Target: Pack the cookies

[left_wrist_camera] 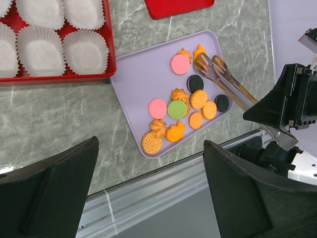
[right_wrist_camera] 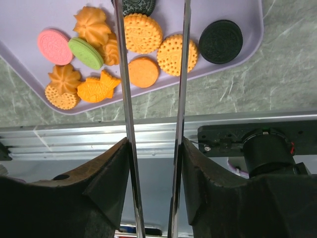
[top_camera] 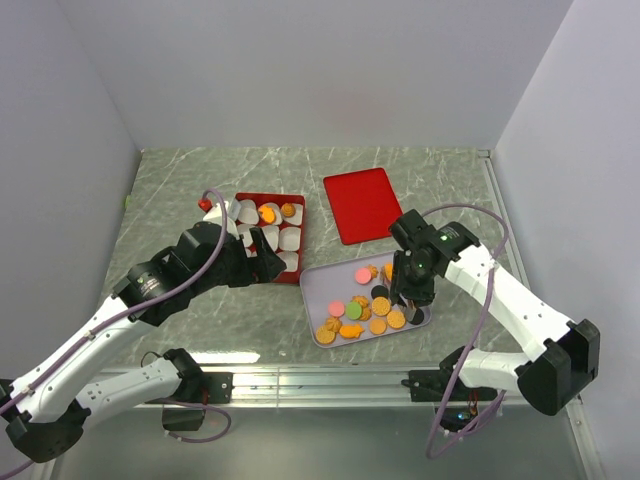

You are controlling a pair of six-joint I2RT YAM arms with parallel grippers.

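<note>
Several cookies [top_camera: 365, 312], orange, pink, green and black, lie on a lilac tray [top_camera: 318, 278]. My right gripper [top_camera: 408, 285] is shut on metal tongs [left_wrist_camera: 228, 82], one tong arm [right_wrist_camera: 124, 74] against each finger. The tong arms stand apart over the tray, on either side of an orange round cookie [right_wrist_camera: 142, 32]. My left gripper [top_camera: 262, 255] hangs open and empty above the near end of a red box [top_camera: 268, 232] of white paper cups. Two of its far cups hold orange cookies [top_camera: 267, 213]. In the left wrist view the left gripper [left_wrist_camera: 150, 144] spans the lilac tray's [left_wrist_camera: 129, 84] near corner.
A flat red lid [top_camera: 362, 205] lies behind the lilac tray. The aluminium rail [top_camera: 330, 380] runs along the table's near edge, close to the tray. White walls enclose the table on three sides.
</note>
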